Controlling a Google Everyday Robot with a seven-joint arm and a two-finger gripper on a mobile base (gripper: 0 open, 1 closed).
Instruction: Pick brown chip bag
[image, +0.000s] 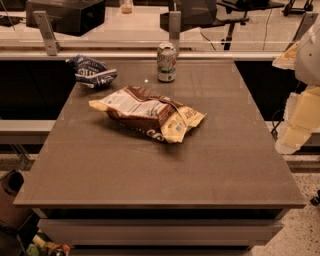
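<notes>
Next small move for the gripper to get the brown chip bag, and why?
Probably move the gripper left toward the brown chip bag, keeping above the table. The gripper hangs beyond the table's right edge, well apart from the bag, which lies flat near the middle. The can and blue bag sit nearer the far edge, likely out of that path.

Light dim, warm sepia cast | brightest beyond worktop (150, 170) far edge | small glint near far edge centre | soft shadow under brown chip bag (147, 112), near side | gripper (299, 120) pale, washed out, off right edge
</notes>
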